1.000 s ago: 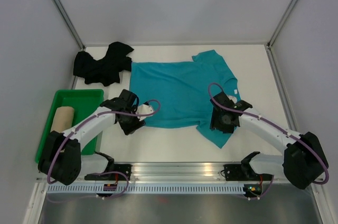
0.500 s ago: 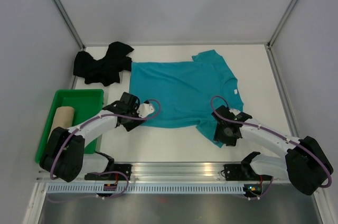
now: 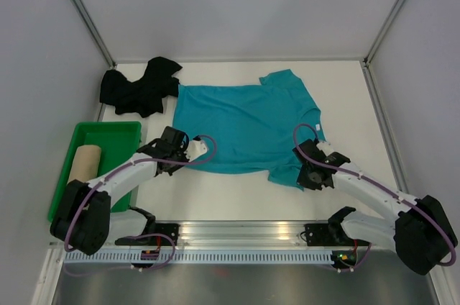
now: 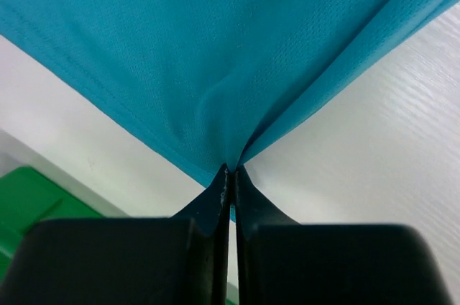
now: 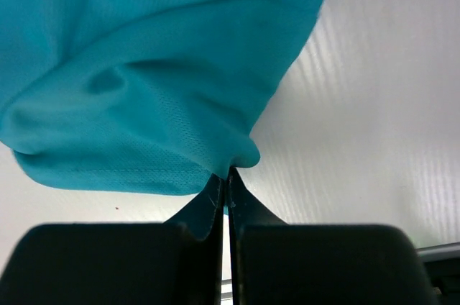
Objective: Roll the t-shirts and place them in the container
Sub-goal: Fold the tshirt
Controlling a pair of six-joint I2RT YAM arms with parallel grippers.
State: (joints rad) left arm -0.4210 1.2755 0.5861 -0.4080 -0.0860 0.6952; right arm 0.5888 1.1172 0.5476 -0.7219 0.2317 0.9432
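A teal t-shirt point(image 3: 241, 121) lies spread across the middle of the white table. My left gripper point(image 3: 177, 155) is shut on its near-left hem corner, and the cloth point(image 4: 237, 67) fans out taut from the closed tips point(image 4: 231, 170). Over on the right, my right gripper point(image 3: 305, 175) is shut on the near sleeve, whose fabric point(image 5: 144, 89) bunches just above the pinched tips point(image 5: 226, 174). A crumpled black t-shirt point(image 3: 140, 88) sits at the far left. A tan rolled t-shirt point(image 3: 85, 162) rests in the green tray.
The green tray point(image 3: 108, 132) stands at the left edge, close to my left arm. Metal frame posts and grey walls enclose the table. A rail with both arm bases runs along the near edge point(image 3: 244, 234).
Both grippers went from open to shut on the teal t-shirt. The right gripper slid toward the near edge onto the sleeve, which now bunches. The left gripper shifted slightly to the hem corner.
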